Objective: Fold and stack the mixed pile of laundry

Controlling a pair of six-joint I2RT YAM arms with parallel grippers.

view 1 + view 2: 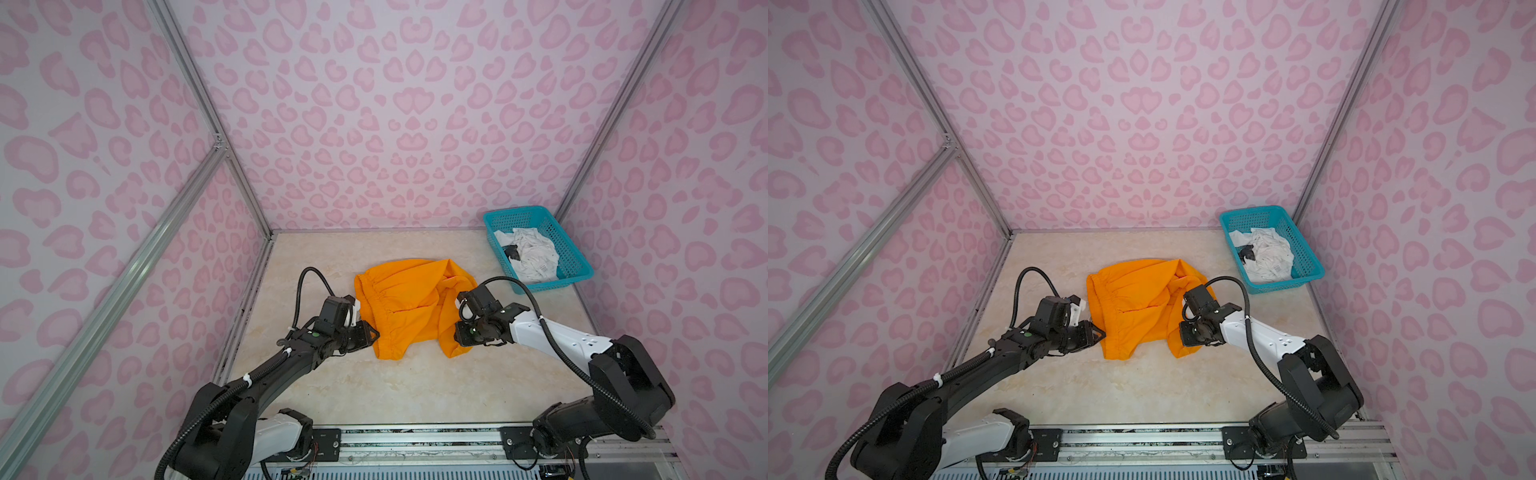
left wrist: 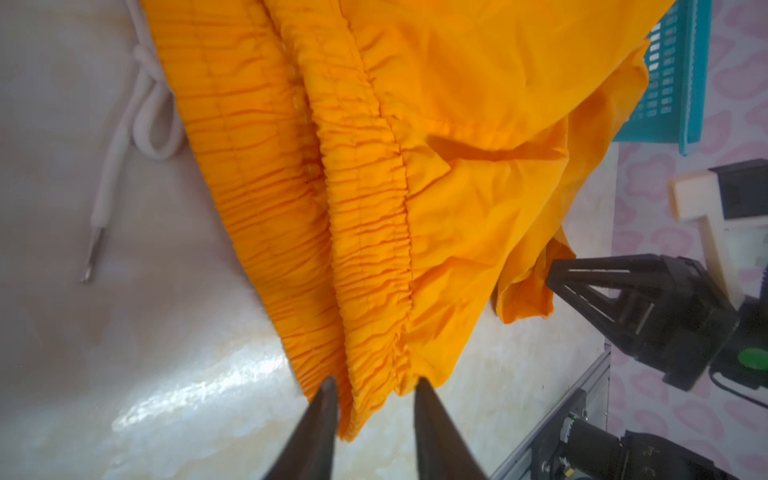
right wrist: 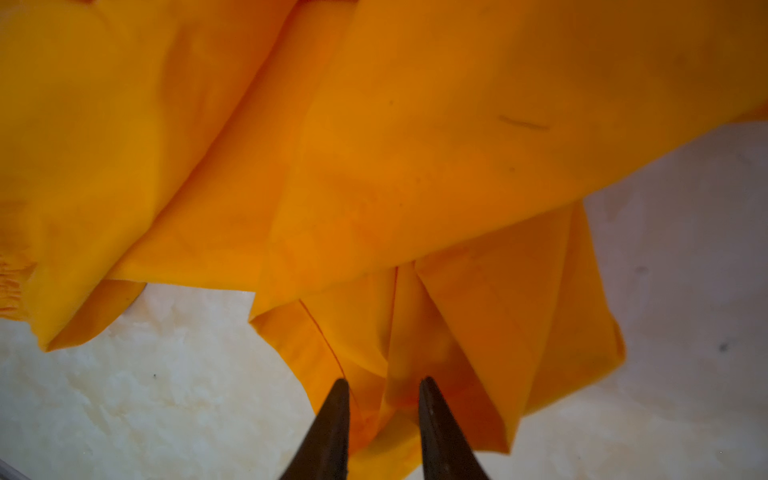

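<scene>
One pale marble-look table (image 1: 415, 386) fills the floor of the booth, and two black-and-white arms reach in over it, the left arm (image 1: 270, 370) and the right arm (image 1: 557, 336). Between them lies one pair of orange shorts (image 1: 407, 303), crumpled near the middle of the table, waistband towards the left arm and loose leg cloth towards the right. In the far right corner stands one teal basket (image 1: 557, 283), well apart from the shorts, and in it sits one white T-shirt (image 1: 530, 253), bunched up with a dark patch showing.

The left gripper (image 2: 374, 386) is at the corner of the gathered waistband. Its two fingers stand apart, the cloth lies loosely between them and bare table shows beside it, so it looks released. The right gripper (image 3: 382, 384) has its two fingers either side of a folded leg hem. Cloth fills the gap, and I cannot tell whether it is pinched. One white drawstring (image 2: 141, 104), knotted in a loop, trails on the table beside the waistband.
</scene>
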